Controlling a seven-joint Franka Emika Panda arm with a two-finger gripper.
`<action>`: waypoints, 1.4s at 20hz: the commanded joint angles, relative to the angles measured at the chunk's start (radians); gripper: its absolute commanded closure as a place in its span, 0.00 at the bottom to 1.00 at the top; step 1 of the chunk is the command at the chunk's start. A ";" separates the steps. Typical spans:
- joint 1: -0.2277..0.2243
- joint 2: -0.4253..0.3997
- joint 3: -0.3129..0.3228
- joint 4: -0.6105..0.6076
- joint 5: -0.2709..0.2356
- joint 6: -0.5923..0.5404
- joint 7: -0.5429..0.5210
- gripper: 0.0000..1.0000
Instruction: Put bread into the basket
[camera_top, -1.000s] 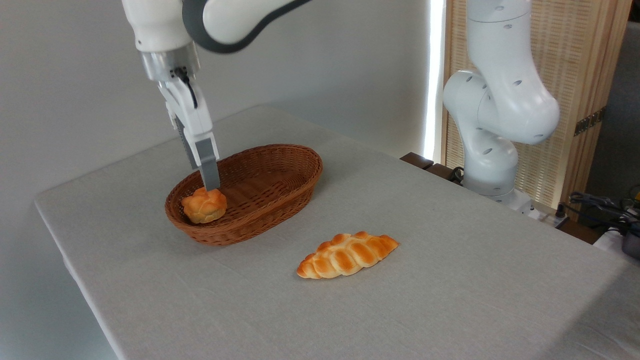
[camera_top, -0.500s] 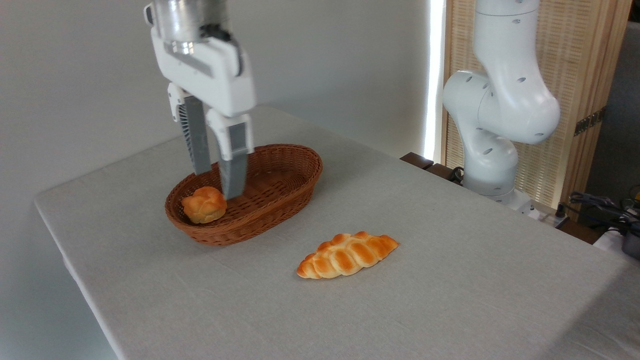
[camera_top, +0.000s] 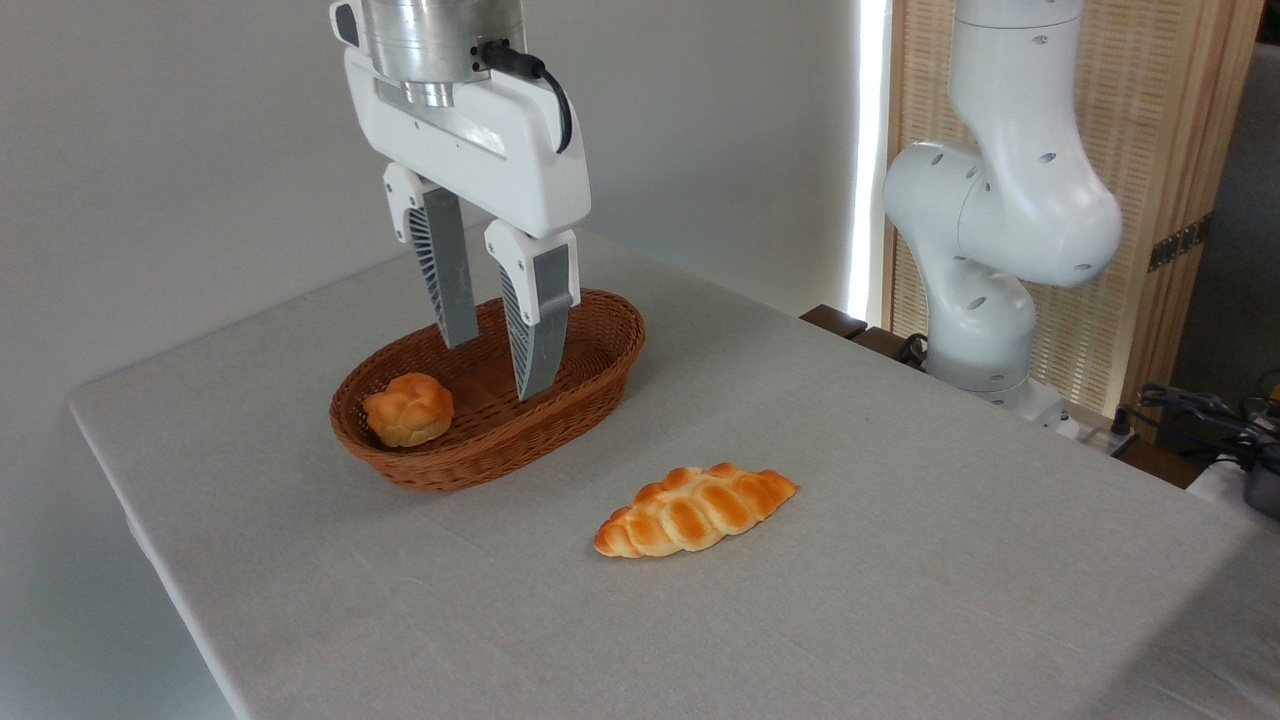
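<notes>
The bread, a small round knotted bun with a golden-orange top, lies inside the left end of the oval brown wicker basket. My gripper hangs open over the middle of the basket, to the right of the bun and clear of it. Nothing is between its two grey fingers.
A longer braided loaf with pointed ends lies on the grey tablecloth in front of and to the right of the basket. The arm's white base stands at the table's far right edge. Cables lie beyond the right edge.
The gripper has opened a little wider, turned about its axis, risen and moved right across the basket. The bun stays where it was in the basket's left end.
</notes>
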 joint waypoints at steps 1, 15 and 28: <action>0.009 0.003 0.008 0.070 0.002 -0.086 0.109 0.00; 0.012 0.012 -0.030 0.068 0.106 -0.089 0.012 0.00; 0.010 0.006 -0.060 0.035 0.068 -0.080 -0.012 0.00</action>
